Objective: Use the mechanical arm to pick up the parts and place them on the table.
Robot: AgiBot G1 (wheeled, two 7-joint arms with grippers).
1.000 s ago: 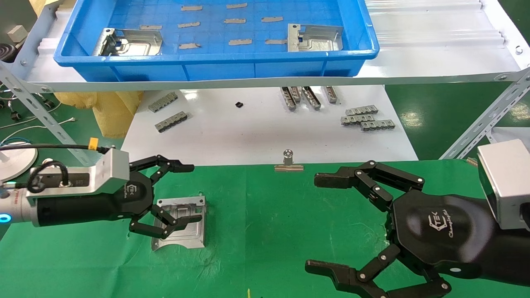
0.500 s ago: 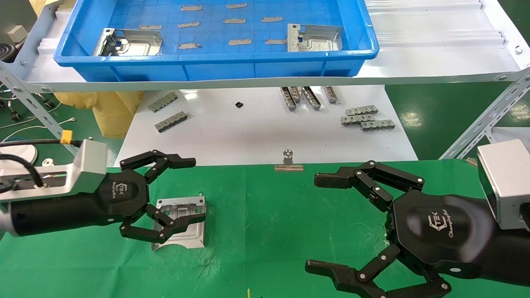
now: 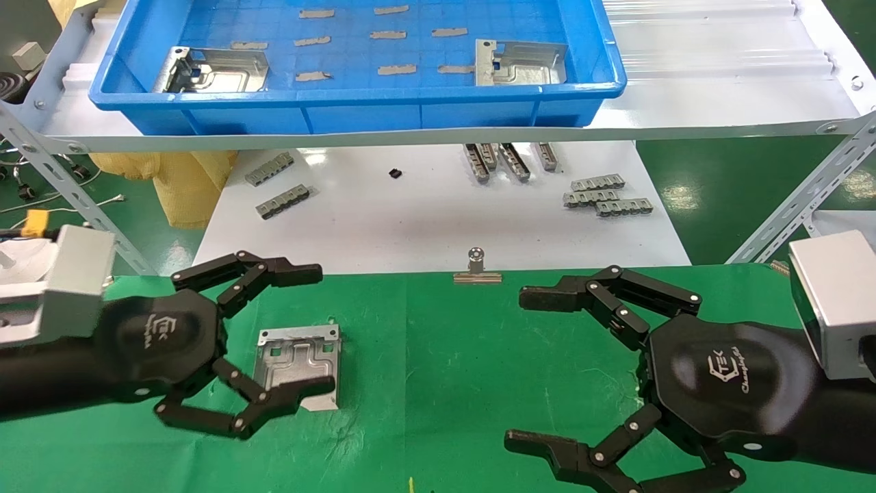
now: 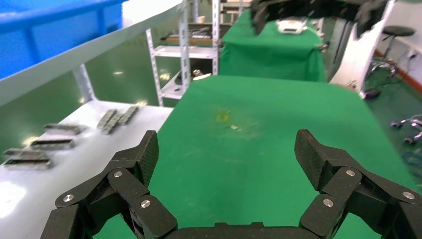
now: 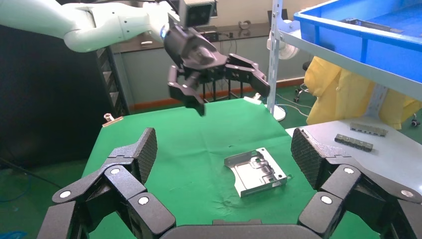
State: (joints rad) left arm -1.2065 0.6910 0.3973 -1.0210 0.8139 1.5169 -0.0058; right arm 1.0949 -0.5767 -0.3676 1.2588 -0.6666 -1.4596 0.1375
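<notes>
Now lifted back from the part (image 3: pixel 298 365) lying flat on the green table (image 3: pixel 445 383), left gripper (image 3: pixel 291 339) spread wide, holding nothing, apparently freeing it for another fetch.

Black left gripper (image 3: pixel 318 332), white logo; silver embossed part (image 3: pixel 298 363) below its fingers on green table (image 3: pixel 445 356). Blue bin (image 3: pixel 356 109) beyond; right gripper (image 3: pixel 523 370) black.

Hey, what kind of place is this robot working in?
Most likely a factory or assembly workshop. A blue plastic bin on a slotted-angle metal rack holds stamped sheet-metal parts, small ribbed metal strips lie on a white tabletop, and another part lies on a green-clothed bench.
</notes>
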